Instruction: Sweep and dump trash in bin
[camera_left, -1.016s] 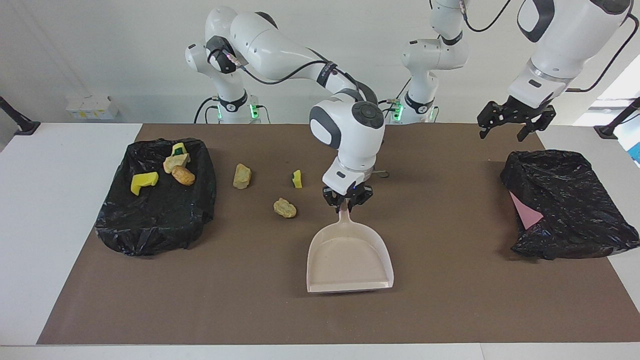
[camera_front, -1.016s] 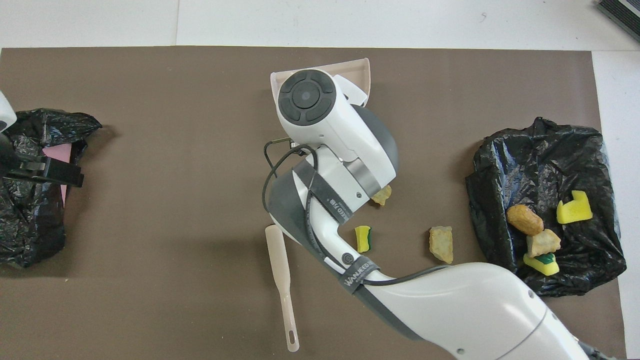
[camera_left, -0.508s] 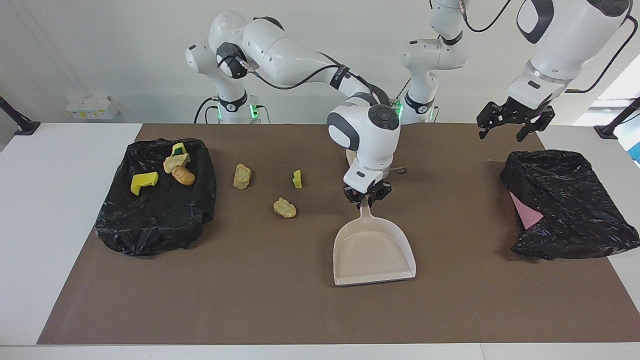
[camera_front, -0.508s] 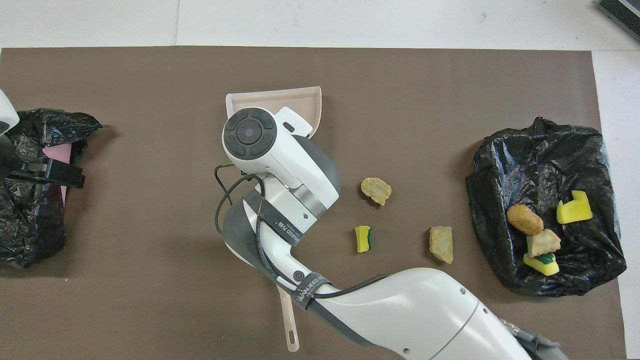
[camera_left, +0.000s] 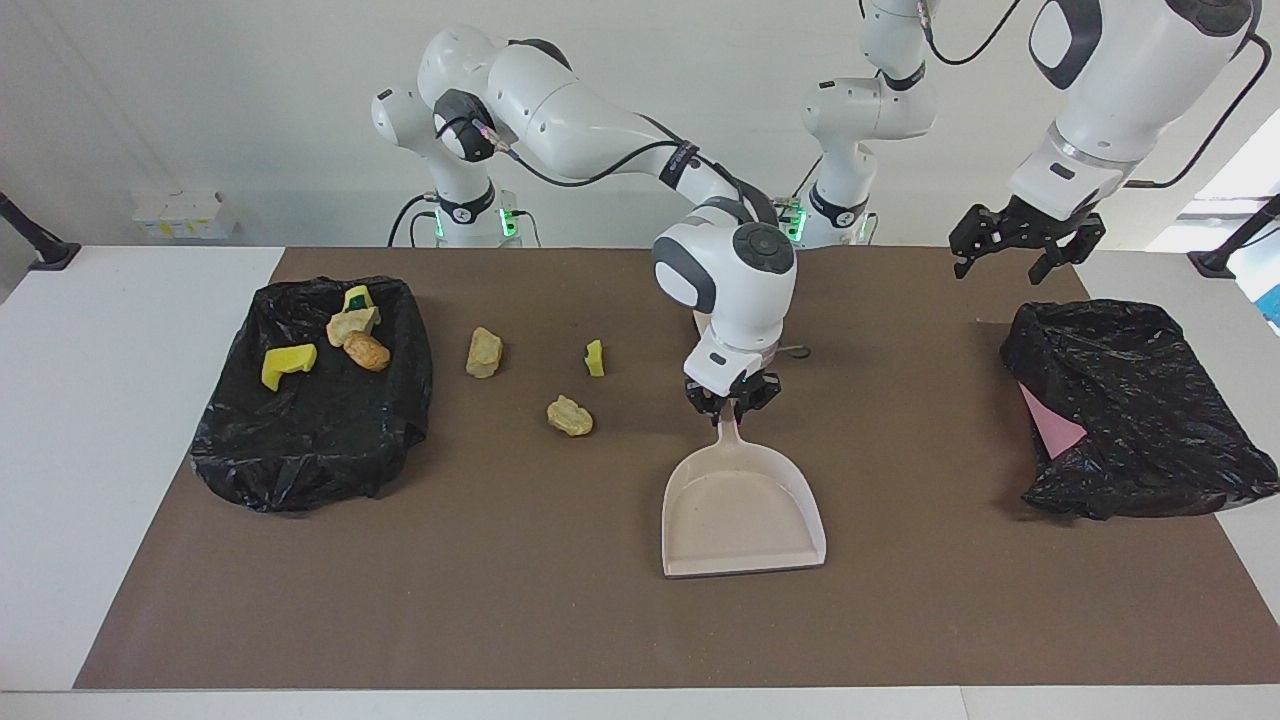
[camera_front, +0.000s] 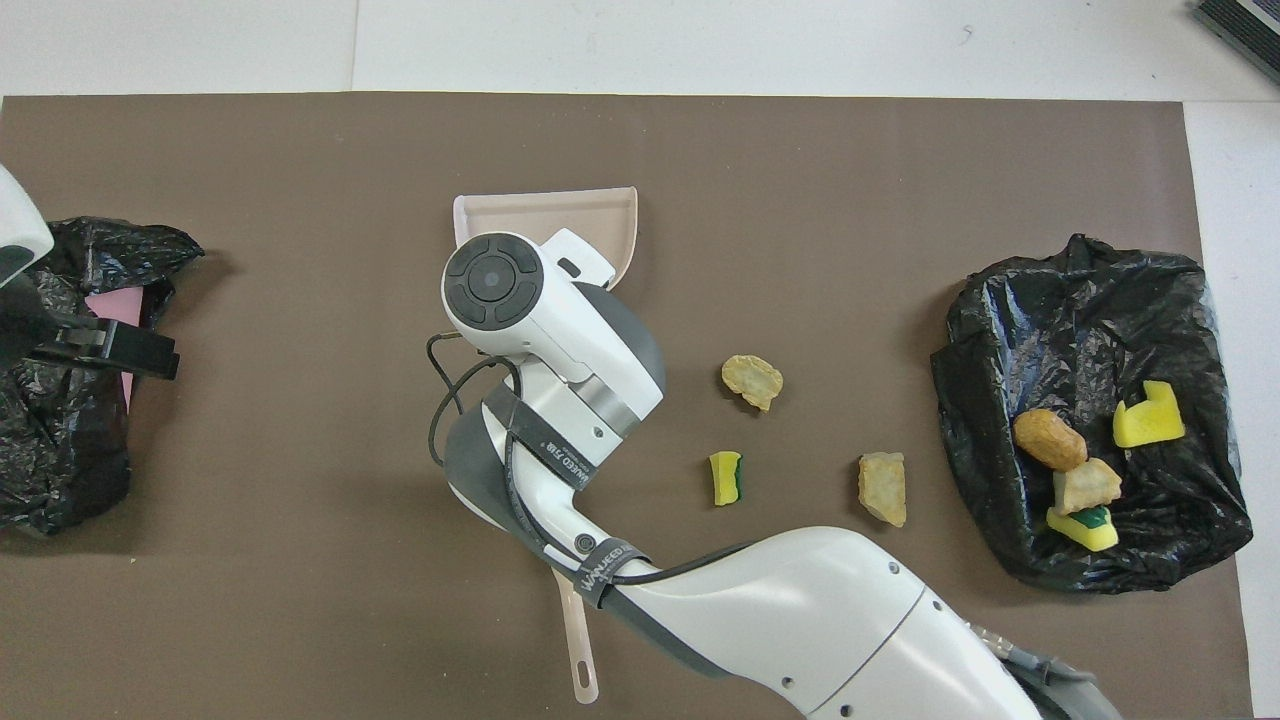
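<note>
Dustpan handle sits clamped in right gripper, arm hiding most overhead; left gripper spread, empty.

Beige dustpan; brown mat on the white table; yellow and tan trash; black bags, one perhaps showing pink.

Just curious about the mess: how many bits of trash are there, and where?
7. Four in the black bin bag: yellow sponges, lumps. Three on the mat: lumps, sponge. The bag's folds may hide more.
</note>
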